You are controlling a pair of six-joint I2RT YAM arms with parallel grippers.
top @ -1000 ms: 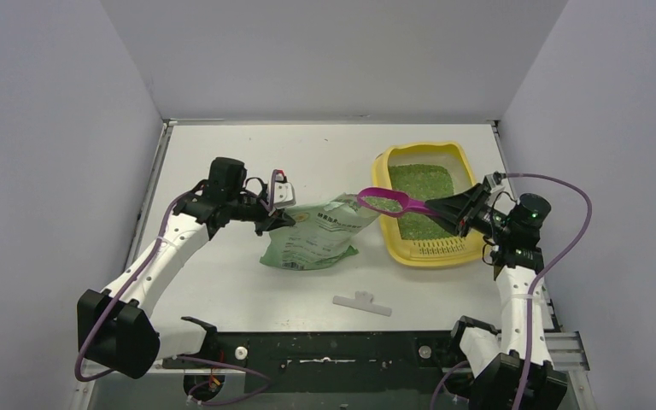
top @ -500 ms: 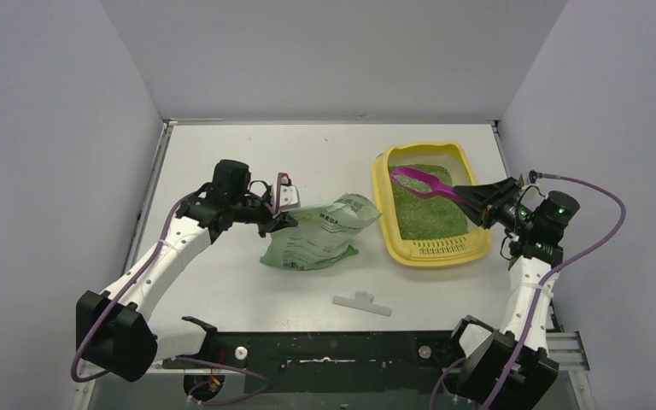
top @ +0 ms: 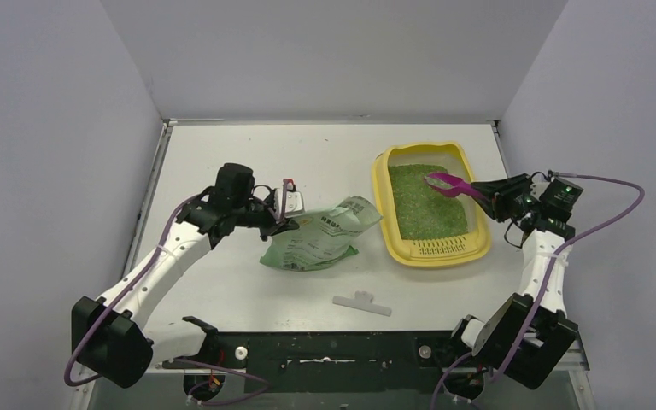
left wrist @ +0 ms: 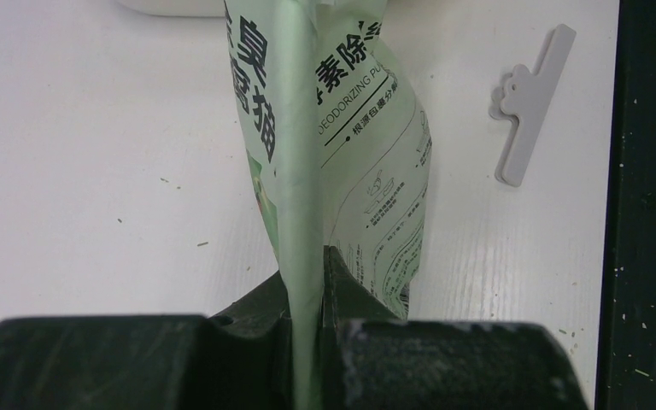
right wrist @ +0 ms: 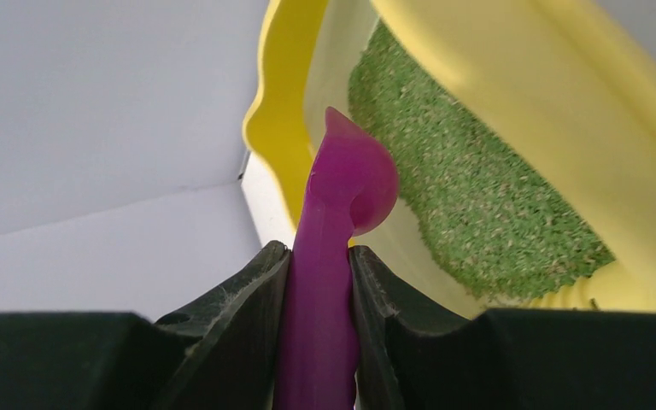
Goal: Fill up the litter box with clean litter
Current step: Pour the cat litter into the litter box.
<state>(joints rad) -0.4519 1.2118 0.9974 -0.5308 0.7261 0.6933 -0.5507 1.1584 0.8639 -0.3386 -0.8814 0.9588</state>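
Litter box (top: 434, 250) beside R end effector (top: 490, 195)

A white table (top: 307, 154) stands between plain, pale grey walls (top: 333, 51).

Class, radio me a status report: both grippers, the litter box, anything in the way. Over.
Left gripper shut on green bag. Right gripper shut on magenta scoop over litter box. Green litter spread inside. White clip lies apart, nothing blocking.
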